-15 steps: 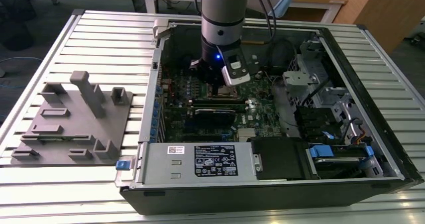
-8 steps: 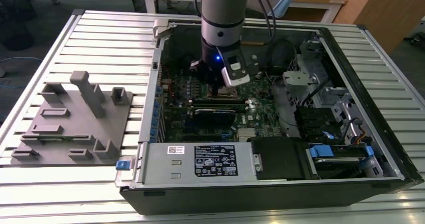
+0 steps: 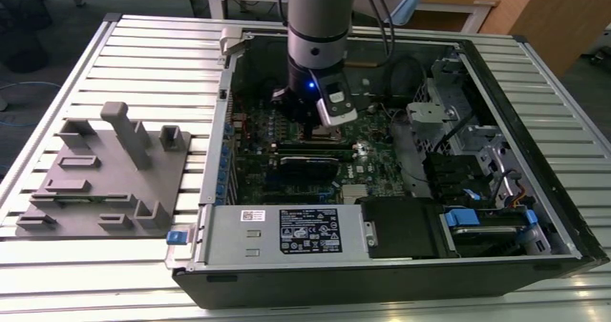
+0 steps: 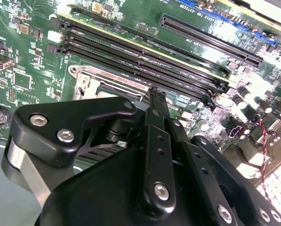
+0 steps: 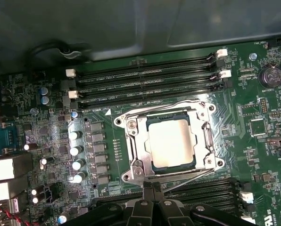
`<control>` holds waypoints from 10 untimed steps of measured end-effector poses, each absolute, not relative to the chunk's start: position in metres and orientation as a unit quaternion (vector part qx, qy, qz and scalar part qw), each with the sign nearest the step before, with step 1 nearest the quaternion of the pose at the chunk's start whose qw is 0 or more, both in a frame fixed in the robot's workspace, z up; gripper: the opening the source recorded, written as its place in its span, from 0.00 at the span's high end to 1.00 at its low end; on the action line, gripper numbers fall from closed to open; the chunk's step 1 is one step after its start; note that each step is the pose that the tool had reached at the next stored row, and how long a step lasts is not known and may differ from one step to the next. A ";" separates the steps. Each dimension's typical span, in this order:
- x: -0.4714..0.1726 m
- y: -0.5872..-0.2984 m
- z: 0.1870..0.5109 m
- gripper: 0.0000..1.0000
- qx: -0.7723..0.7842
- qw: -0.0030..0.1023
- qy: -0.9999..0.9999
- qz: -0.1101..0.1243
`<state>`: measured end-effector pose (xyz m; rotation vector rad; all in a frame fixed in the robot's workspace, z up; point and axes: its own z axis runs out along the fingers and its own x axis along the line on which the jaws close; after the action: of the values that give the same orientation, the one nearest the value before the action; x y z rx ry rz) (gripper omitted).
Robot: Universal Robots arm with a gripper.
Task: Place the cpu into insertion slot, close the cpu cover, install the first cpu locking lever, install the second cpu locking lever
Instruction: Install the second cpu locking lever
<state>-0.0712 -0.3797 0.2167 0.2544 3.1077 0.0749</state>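
The cpu (image 5: 171, 143), a dull silver square, lies flat in the insertion slot, whose contact field is hidden beneath it. The cpu cover (image 5: 136, 141), a silver frame, lies down around the chip. One thin locking lever (image 5: 208, 140) runs along a side of the frame, and another wire lever (image 5: 187, 174) runs along the edge nearest my fingers. My gripper (image 5: 152, 187) is shut with nothing between its black fingers, its tips just off that edge of the socket. The second wrist view has the gripper (image 4: 154, 94) over the socket frame (image 4: 107, 84). In the exterior view the gripper (image 3: 320, 125) hangs inside the open computer case.
Long black memory slots (image 5: 145, 87) run beside the socket, and a row of capacitors (image 5: 77, 150) stands on another side. A grey fixture block (image 3: 105, 172) sits on the slatted table at the exterior view's left. The power supply (image 3: 286, 229) and drive bays (image 3: 487, 222) fill the case's near side.
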 end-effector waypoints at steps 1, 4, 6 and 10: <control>-0.072 -0.380 0.217 0.89 0.082 0.011 0.996 0.024; -0.072 -0.380 0.216 0.89 0.082 0.011 0.996 0.024; -0.072 -0.380 0.216 0.89 0.082 0.011 0.996 0.024; -0.073 -0.380 0.215 0.89 0.082 0.011 0.996 0.024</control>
<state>-0.0726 -0.3797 0.2154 0.2546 3.1075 0.0753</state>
